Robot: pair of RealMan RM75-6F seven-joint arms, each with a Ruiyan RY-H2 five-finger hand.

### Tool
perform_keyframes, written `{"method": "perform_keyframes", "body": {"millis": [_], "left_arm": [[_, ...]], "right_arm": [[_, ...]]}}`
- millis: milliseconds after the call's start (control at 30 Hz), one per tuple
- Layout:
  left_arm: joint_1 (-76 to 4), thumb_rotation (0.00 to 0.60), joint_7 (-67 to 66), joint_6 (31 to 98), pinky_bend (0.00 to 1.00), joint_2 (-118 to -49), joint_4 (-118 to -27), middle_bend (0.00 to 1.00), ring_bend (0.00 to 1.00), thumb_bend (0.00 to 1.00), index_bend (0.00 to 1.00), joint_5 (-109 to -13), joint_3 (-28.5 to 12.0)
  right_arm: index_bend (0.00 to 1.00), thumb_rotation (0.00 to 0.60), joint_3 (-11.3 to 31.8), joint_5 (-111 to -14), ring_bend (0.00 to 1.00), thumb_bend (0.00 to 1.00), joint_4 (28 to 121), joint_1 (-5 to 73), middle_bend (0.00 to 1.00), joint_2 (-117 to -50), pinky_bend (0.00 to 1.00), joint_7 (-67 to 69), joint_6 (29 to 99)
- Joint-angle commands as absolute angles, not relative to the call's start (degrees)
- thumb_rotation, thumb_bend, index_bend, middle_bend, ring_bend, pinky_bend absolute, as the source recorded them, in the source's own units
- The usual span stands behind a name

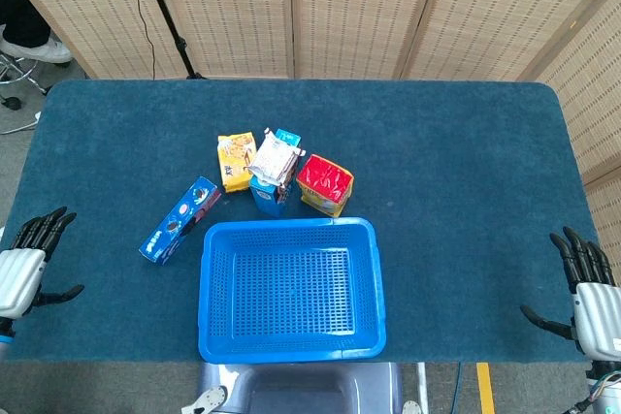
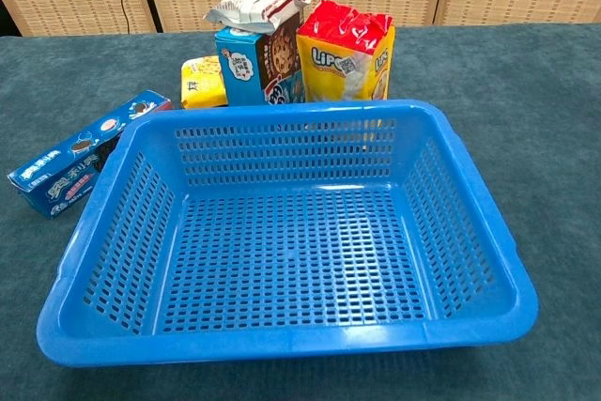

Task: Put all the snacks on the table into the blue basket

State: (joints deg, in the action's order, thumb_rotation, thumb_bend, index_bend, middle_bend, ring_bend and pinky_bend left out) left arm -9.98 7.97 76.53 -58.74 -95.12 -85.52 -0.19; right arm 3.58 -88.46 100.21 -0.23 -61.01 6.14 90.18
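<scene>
Both hands hover at the near tabletop corners, fingers spread, holding nothing. Left hand (image 1: pixel 24 264) is nearer the snacks than right hand (image 1: pixel 587 298). Oreo box (image 1: pixel 180 219) lies ahead and inward of the left fingers (image 1: pixel 44 225), long axis diagonal, beside the empty blue basket (image 1: pixel 287 348). Dark blue carton, cookie print. Other snacks cluster beyond the basket's far rim.

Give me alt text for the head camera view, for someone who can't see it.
An empty blue basket sits near the front edge of a dark blue table, with snack packs clustered just behind it: a long blue cookie box, a yellow pack, a blue carton topped by a white packet, and a red bag. The left robot hand and right robot hand hover open at the corners.
</scene>
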Motion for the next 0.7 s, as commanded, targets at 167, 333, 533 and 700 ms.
{"method": "perform_keyframes", "body": {"millis": [167,333,533,700], "left_arm": [[-10.1,0.600,7.9,76.3,0.02,-58.8,-95.0,0.00,0.00,0.12,0.00,-85.2,-0.3],[-11.4,0.600,9.4,73.8,0.02,-59.9,-93.6,0.00,0.00,0.12,0.00,-83.5,-1.2],[-14.7,0.600,16.3,68.9,0.02,-62.1,-90.7,0.00,0.00,0.11,0.00,-84.2,-1.8],[-17.8,0.600,21.1,64.7,0.02,-65.5,-87.1,0.00,0.00,0.10,0.00,-84.0,-2.7]], "right_arm": [[0.00,0.600,3.5,-88.6,0.00,0.00,100.2,-0.2,0.00,-61.0,0.00,6.1,90.2],[0.00,0.600,3.4,-88.6,0.00,0.00,100.4,-0.1,0.00,-61.1,0.00,5.7,89.9],[0.00,0.600,3.6,-88.7,0.00,0.00,101.1,-0.2,0.00,-60.9,0.00,5.5,90.3],[0.00,0.600,3.6,-87.9,0.00,0.00,100.6,0.0,0.00,-60.7,0.00,6.1,89.5]]}}
